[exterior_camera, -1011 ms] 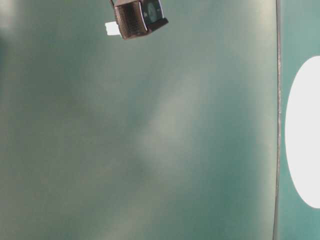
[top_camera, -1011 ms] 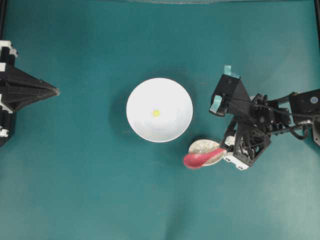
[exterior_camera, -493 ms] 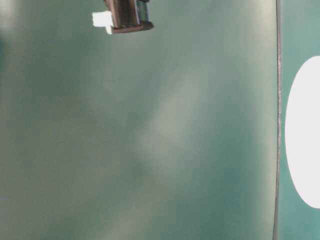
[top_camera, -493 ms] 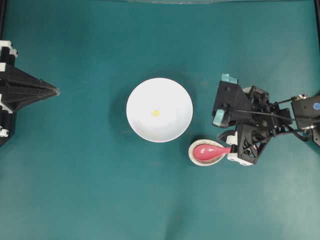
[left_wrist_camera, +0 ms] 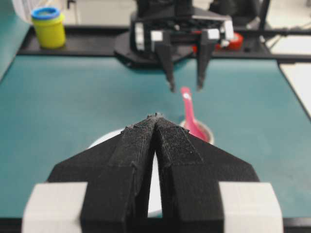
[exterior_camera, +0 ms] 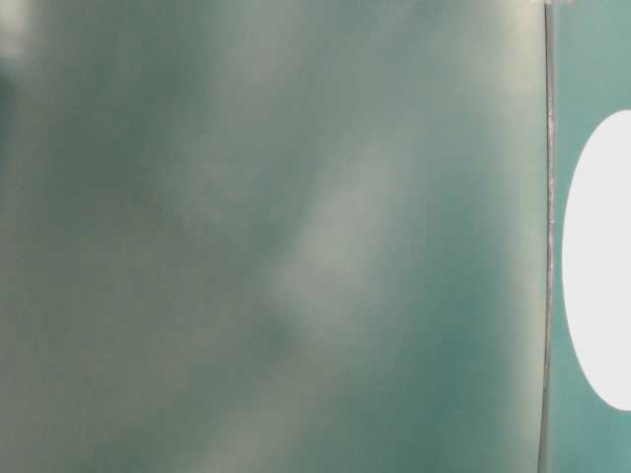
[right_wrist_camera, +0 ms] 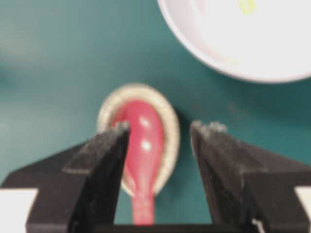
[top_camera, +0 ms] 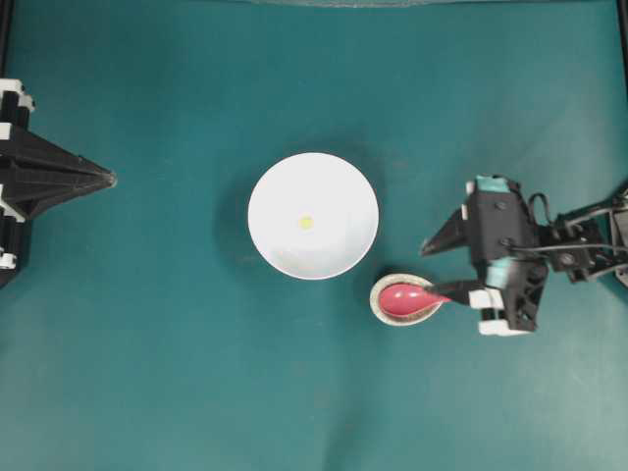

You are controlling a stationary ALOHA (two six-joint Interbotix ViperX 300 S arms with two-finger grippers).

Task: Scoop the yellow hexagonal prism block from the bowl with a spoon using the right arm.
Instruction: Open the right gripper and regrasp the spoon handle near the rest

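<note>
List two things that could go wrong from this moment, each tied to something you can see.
1. The open right end effector straddles the spoon, which lies in the rest. Closing off-centre could likely tip the spoon or drag the rest.
2. The block is tiny, mid-bowl, and the bowl sits close beside the rest. A swing of the spoon may bump the rim.

Table-level view all blur; bowl (exterior_camera: 598, 261) cut off at right edge
</note>
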